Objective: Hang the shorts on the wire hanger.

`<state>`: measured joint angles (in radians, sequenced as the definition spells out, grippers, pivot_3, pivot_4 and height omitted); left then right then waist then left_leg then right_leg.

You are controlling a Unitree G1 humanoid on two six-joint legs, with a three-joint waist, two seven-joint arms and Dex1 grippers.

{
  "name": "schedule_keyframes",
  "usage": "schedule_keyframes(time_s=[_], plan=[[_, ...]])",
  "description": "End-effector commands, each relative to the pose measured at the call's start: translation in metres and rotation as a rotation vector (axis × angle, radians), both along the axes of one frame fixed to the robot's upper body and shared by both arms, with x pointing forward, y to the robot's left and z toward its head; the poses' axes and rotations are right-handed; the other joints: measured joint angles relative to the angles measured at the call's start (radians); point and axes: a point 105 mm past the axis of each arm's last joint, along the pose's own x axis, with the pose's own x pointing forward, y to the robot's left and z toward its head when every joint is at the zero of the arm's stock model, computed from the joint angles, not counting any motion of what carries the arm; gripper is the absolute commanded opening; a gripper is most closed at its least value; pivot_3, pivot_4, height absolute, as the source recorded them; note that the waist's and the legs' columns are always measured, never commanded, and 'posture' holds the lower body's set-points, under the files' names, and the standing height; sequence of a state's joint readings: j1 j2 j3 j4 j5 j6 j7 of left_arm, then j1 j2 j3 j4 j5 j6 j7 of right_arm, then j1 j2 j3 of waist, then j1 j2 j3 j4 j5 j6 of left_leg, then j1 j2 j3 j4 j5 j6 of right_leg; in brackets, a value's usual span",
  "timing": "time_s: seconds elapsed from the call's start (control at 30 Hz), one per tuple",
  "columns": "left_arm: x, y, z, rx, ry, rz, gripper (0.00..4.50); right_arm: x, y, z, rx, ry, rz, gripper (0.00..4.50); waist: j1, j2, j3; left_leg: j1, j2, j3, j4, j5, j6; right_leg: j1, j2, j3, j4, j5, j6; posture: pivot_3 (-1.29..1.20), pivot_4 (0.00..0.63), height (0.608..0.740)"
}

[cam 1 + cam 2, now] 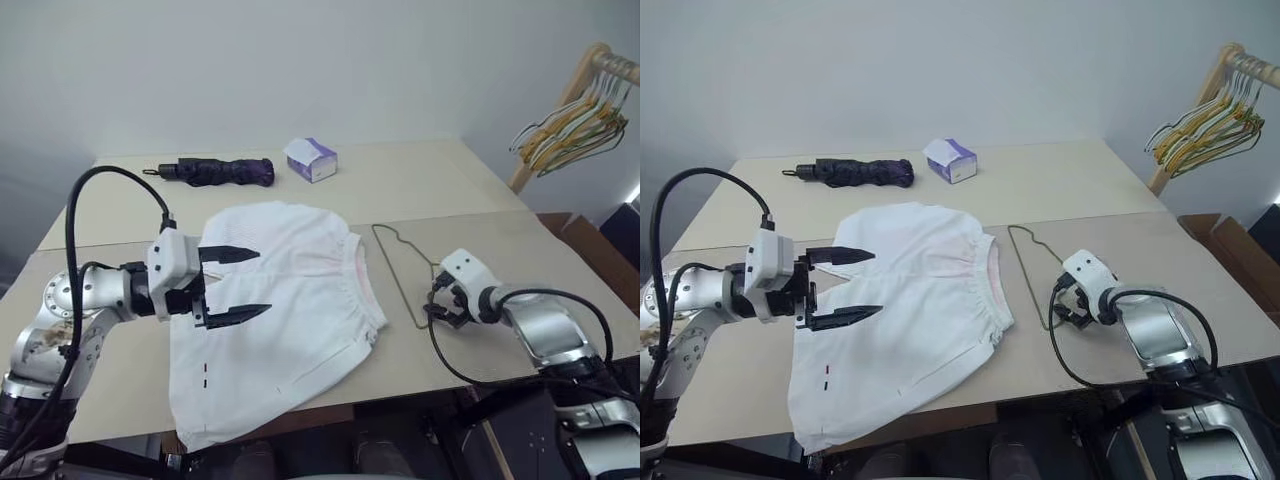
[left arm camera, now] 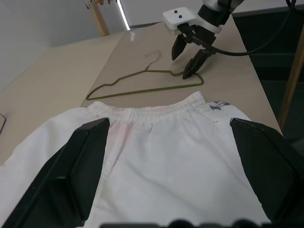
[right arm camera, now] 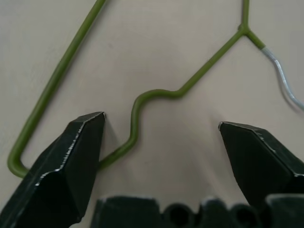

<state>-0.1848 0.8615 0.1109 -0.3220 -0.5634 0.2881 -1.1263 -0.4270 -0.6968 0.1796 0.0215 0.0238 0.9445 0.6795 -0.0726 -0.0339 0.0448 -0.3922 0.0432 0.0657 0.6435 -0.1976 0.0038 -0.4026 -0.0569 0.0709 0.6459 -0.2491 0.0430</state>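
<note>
Nothing of the hanging is done yet, by the look of it: shorts and hanger lie apart from one another, both flat on the counter [image 1: 120, 350].

Nearest, the shorts [image 1: 280, 320] are spread out with one hem at the counter's front edge and the gathered waistband turned toward the robot's right. The left gripper [image 1: 232, 285] hovers over their left part, jaws wide and empty, pointing across the cloth.

Just beyond the waistband lies the wire hanger [image 1: 400, 265], close to the shorts but not threaded through them. The right gripper [image 1: 445, 305] hangs tilted down at the hanger's near corner, jaws spread wide, the wire running between them in the wrist view and not yet pinched.

Left to do, I judge: grip the hanger, lift it, and get the shorts draped over its bar.

Farther back sit a folded umbrella [image 1: 215, 172] and a tissue box [image 1: 311, 159], clear of the work.
</note>
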Motion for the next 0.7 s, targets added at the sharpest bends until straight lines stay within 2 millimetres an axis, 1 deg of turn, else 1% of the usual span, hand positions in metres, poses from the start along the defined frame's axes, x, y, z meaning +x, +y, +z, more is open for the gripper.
schedule_keyframes(time_s=[0.03, 0.2, 0.3, 0.33, 0.4, 0.5, 0.6, 0.67, 0.7], plan=[[0.0, 0.0, 0.006, 0.012, -0.034, -0.001, 4.41, 0.002, 0.002, 0.001, 0.034, 0.058, -0.024, 3.21, 0.001, 0.0, 0.0, 0.0, 0.0, 0.0, 0.0, 0.0, 0.0, 0.0, 0.0, 0.0, 0.0, 0.0, 0.0, -0.02, 0.006, 0.74], [0.002, 0.001, 0.003, 0.015, -0.027, 0.013, 4.41, 0.006, 0.004, 0.0, 0.02, 0.091, -0.046, 1.44, 0.003, 0.0, 0.0, 0.0, 0.0, 0.0, 0.0, 0.0, 0.0, 0.0, 0.0, 0.0, 0.0, 0.0, 0.0, -0.01, 0.004, 0.74], [0.003, 0.002, 0.003, 0.01, -0.021, 0.031, 4.41, 0.007, 0.005, 0.001, 0.014, 0.077, -0.055, 0.34, 0.005, 0.0, 0.0, -0.001, 0.0, 0.0, 0.0, 0.0, 0.0, 0.0, 0.0, 0.0, 0.0, 0.0, 0.0, 0.02, 0.012, 0.74], [0.004, 0.002, 0.004, 0.006, -0.019, 0.037, 4.41, 0.008, 0.004, 0.001, 0.013, 0.067, -0.059, 0.03, 0.006, 0.0, 0.0, -0.001, 0.0, 0.0, 0.0, 0.0, 0.0, 0.0, 0.0, 0.0, 0.0, 0.0, 0.0, 0.02, 0.012, 0.74], [0.004, 0.002, 0.005, -0.006, -0.006, 0.055, 4.41, 0.01, 0.002, 0.001, 0.008, 0.05, -0.087, 0.03, 0.006, 0.0, 0.0, -0.001, 0.0, -0.001, 0.0, 0.0, 0.0, 0.0, 0.0, 0.0, 0.0, 0.0, 0.0, 0.03, 0.015, 0.74], [0.004, 0.0, 0.006, -0.013, -0.001, 0.067, 4.41, 0.018, -0.007, 0.005, 0.015, 0.004, -0.179, 0.03, 0.008, -0.001, 0.0, 0.0, 0.0, -0.001, 0.0, 0.0, 0.0, 0.0, 0.0, 0.0, 0.0, 0.0, 0.0, 0.07, 0.017, 0.74], [0.008, 0.0, 0.008, -0.03, 0.008, 0.102, 4.41, 0.031, -0.015, 0.019, 0.01, -0.104, -0.237, 0.03, 0.02, -0.001, 0.0, 0.0, 0.0, -0.001, 0.0, 0.0, 0.0, 0.0, 0.0, 0.0, 0.0, 0.0, 0.0, 0.09, 0.021, 0.74], [0.012, 0.002, 0.012, -0.057, 0.024, 0.137, 4.41, 0.042, -0.018, 0.037, -0.026, -0.24, -0.237, 0.03, 0.031, -0.001, 0.001, -0.001, -0.001, -0.001, 0.0, 0.0, 0.0, -0.001, 0.0, 0.0, 0.0, 0.0, 0.0, 0.09, 0.023, 0.74], [0.013, 0.002, 0.014, -0.065, 0.028, 0.146, 4.41, 0.045, -0.019, 0.043, -0.039, -0.286, -0.229, 0.03, 0.034, 0.0, 0.002, -0.002, -0.001, -0.001, 0.0, 0.0, 0.0, -0.002, 0.0, 0.0, 0.0, 0.0, 0.001, 0.09, 0.023, 0.74]])
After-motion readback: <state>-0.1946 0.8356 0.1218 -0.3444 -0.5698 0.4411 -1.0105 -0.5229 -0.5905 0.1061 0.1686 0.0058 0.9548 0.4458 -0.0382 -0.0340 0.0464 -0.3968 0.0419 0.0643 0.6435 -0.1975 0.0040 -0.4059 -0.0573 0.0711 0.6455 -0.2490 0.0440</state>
